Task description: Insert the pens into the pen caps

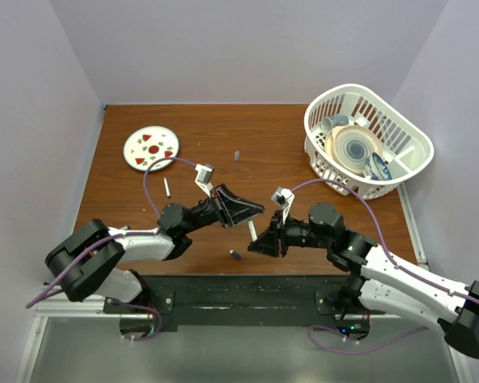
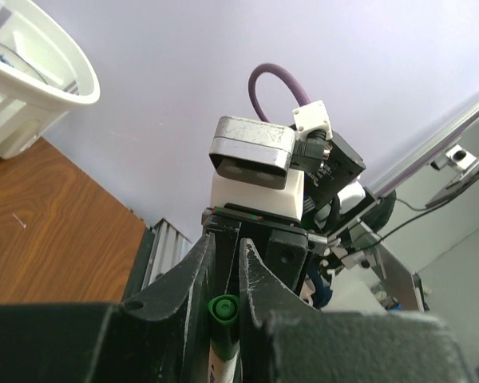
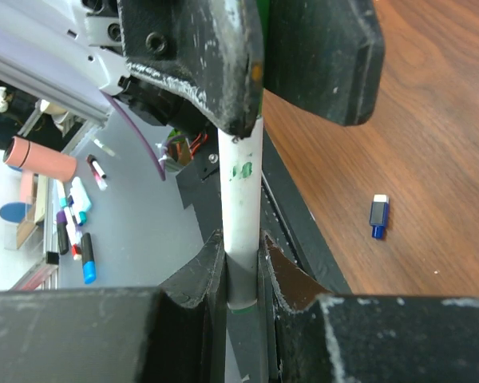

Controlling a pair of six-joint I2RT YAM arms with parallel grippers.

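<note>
Clearly our risk sits at the joint: if the pen (image 3: 241, 199) and green cap (image 2: 223, 308) meet off-axis, the push could slide the barrel through our right claw (image 3: 241, 259) or twist the cap out of our left claw (image 2: 224, 275). Both claws are clamped tight, right on the barrel, left on the cap, above the table (image 1: 303, 152) near its front edge. Our arms reach inward, wrists facing. How far the pen is seated we cannot tell. A blue cap (image 3: 379, 217) lies loose below.
</note>
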